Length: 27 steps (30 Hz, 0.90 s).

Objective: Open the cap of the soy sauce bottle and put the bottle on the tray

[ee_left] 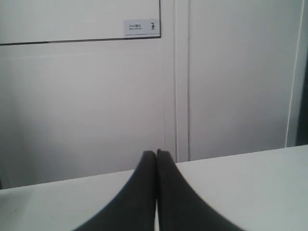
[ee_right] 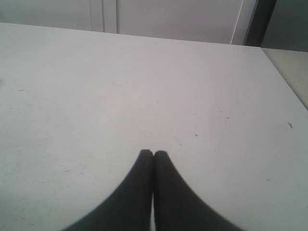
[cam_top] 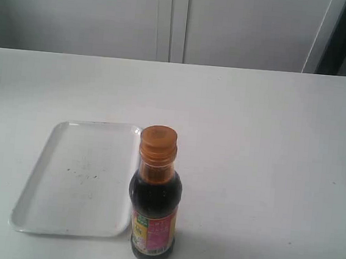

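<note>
Exterior view alone showed the dark glass soy sauce bottle (cam_top: 155, 195), orange cap (cam_top: 158, 141) closed, beside the white rectangular tray (cam_top: 48, 154); wrist views showed left gripper (ee_left: 156, 153) and right gripper (ee_right: 153, 153) pinched together, empty

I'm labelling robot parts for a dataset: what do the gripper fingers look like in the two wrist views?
Both look alike: the left gripper and the right gripper each show two plain matte black fingers, wide at the base and curving in to narrow rounded tips. No markings or cables are visible, and the arms themselves are out of view.

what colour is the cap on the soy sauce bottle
Orange-gold. The cap tops the soy sauce bottle, seen best in the exterior view.
</note>
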Available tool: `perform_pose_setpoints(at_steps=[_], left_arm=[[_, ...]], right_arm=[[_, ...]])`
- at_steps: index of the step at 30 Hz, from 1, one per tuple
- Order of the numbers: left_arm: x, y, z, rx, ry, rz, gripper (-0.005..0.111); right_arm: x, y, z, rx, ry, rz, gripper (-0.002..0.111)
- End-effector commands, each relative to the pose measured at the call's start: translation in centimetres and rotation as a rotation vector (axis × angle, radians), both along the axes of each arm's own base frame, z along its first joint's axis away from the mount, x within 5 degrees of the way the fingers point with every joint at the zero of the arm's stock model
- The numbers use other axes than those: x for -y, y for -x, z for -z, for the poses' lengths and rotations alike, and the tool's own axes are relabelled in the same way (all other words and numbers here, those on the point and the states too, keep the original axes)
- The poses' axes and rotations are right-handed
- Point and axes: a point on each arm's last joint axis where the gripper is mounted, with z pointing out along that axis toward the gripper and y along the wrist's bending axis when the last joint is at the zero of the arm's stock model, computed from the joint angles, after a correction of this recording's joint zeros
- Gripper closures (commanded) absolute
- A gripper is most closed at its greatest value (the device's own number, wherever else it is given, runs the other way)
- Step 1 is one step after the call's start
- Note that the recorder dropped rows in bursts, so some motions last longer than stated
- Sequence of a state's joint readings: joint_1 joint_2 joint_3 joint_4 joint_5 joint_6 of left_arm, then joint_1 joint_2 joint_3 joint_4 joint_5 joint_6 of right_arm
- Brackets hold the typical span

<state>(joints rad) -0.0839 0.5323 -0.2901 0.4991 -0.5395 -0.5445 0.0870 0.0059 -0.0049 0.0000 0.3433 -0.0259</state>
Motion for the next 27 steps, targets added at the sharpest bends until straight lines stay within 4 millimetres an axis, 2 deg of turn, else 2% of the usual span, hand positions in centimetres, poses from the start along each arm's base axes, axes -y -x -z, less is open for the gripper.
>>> perform_pose_setpoints(at_steps=[1,10,15,20,27], left_arm=[[0.7,-2.1,-0.5,-0.011,-0.053,0.053,0.107],[2.9,-5.2,0.8,0.01,-0.068,0.281,0.107],[4.4,-5.7,0.9,0.08,-0.025,0.468,0.107],[4.6,-6.4,1.7,0.032,-0.027,0.489,0.107],[6.0,-6.7,1.6,0.031,-0.086,0.619,0.107]], right_arm=[[0.0,0.0,0.1,0.008,-0.004,0.007,0.108],[0.0,0.0,0.1,0.008,-0.004,0.007,0.108],[0.0,0.0,0.1,0.008,-0.004,0.007,0.108],[0.0,0.0,0.1,0.008,-0.004,0.007,0.108],[0.0,0.0,0.1,0.008,-0.004,0.007,0.108]])
